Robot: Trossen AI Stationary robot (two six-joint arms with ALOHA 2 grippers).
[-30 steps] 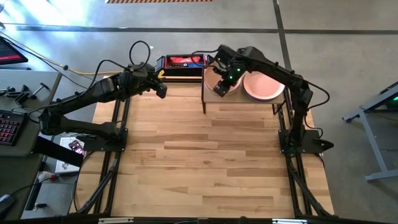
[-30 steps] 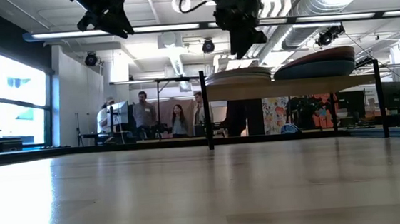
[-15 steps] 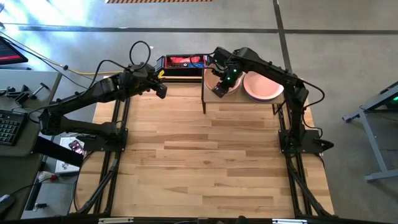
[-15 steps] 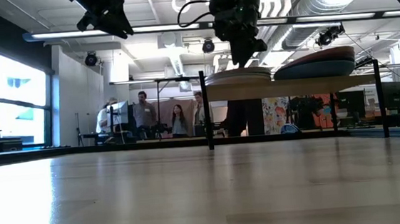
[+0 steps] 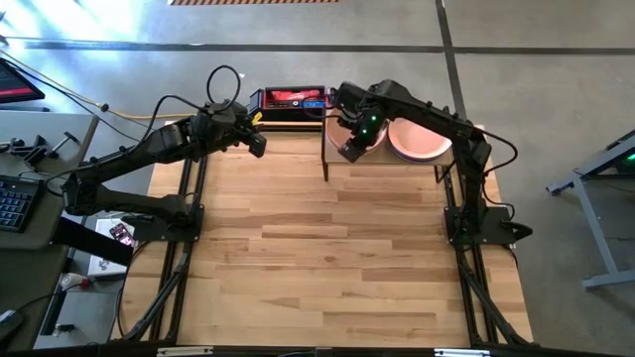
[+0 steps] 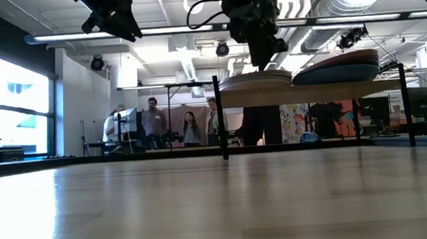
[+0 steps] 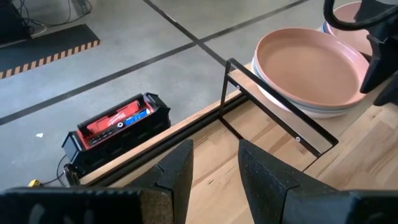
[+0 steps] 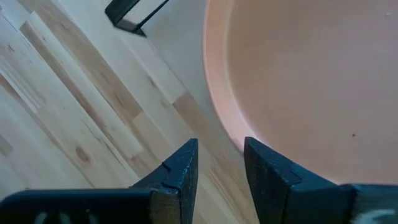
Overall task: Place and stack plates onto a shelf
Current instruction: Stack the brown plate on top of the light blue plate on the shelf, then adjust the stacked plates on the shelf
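The shelf [image 5: 389, 167] stands at the table's far edge and carries two stacks of plates. The left stack [image 6: 255, 79] has a peach plate [image 8: 292, 74] on top. The right stack [image 6: 335, 68] is topped by a pink plate [image 5: 422, 139]. My right gripper [image 5: 347, 151] is open low over the left stack; its fingers straddle the peach plate's rim [image 8: 219, 106], one over the plate's inside and one over the tabletop in front of the shelf. My left gripper [image 5: 258, 146] waits raised, left of the shelf, open and holding nothing [image 7: 214, 171]. My right gripper comes from above, slanting down at the peach plate's rim [image 8: 236, 144] on the side toward the table's near edge. Whether either finger touches the rim I cannot tell. The plate lies flat on its stack.
A red-and-black box [image 5: 290, 102] sits on the floor past the table's far edge, beside the shelf's black leg [image 7: 273, 115]. The slatted tabletop [image 5: 337, 258] stretches toward the near edge. People stand far back in the room [image 6: 152, 120].
My right gripper has come down toward the left stack and shifted slightly toward the table's near edge. My left arm has kept still, and both stacks stay where they were.
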